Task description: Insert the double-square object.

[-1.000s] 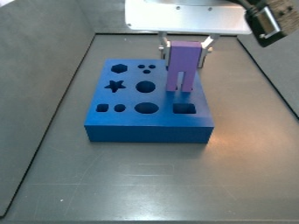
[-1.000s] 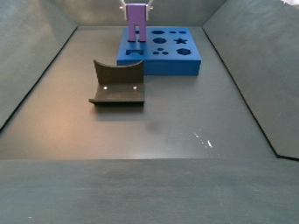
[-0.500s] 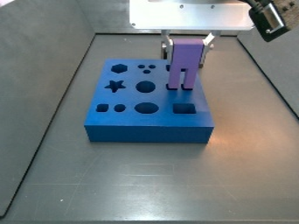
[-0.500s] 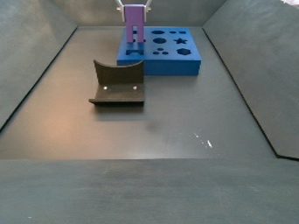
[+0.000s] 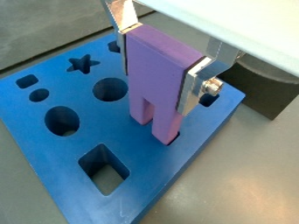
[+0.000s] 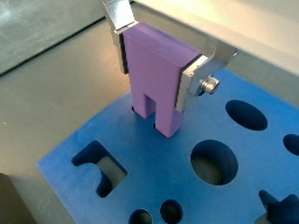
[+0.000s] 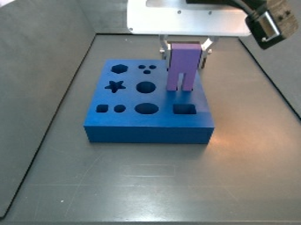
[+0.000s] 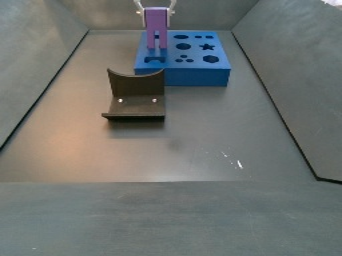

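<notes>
The dark brown curved plastic piece sits alone on the grey surface, close beside the blue plastic block with shape holes, but it blocks nothing. Above that block, the hand pinches the tall purple double-square object by its upper flanks, legs pointing down and left free to enter. The legs hover just above the block's top, near its edge (the square-cut opening lies beside them). Open room surrounds the block's other sides.

Purple double-square object upright in claw, legs down, just above blue block w/ holes.
</notes>
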{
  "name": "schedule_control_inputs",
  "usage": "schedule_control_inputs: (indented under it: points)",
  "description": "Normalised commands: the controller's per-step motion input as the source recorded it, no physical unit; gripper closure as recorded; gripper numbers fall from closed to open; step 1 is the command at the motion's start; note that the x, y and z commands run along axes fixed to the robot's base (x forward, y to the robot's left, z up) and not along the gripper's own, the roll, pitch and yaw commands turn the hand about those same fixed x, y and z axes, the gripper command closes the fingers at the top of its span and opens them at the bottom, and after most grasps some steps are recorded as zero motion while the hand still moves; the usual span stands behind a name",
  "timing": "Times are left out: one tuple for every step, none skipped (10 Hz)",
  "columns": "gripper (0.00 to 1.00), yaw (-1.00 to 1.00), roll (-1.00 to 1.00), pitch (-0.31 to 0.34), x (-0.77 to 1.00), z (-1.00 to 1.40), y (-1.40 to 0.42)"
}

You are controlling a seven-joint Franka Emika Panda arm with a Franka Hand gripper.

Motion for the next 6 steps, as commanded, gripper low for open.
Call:
schedule_control_inputs:
  points:
    - [1.0, 0.02, 0.04, 0.0, 0.07, -0.66, 0.0]
    - [1.0, 0.01, 0.09, -0.033, 0.03, -0.81, 0.0]
    - [1.0, 0.0, 0.11, -0.007, 0.03, -0.77, 0.0]
    - [1.0, 0.0, 0.02, 0.0, 0.05, -0.59, 0.0]
    - [1.0, -0.07, -0.02, 0.02, 0.14, -0.27, 0.0]
    - [1.0, 0.0, 0.0, 0.0, 0.0, 0.0, 0.0]
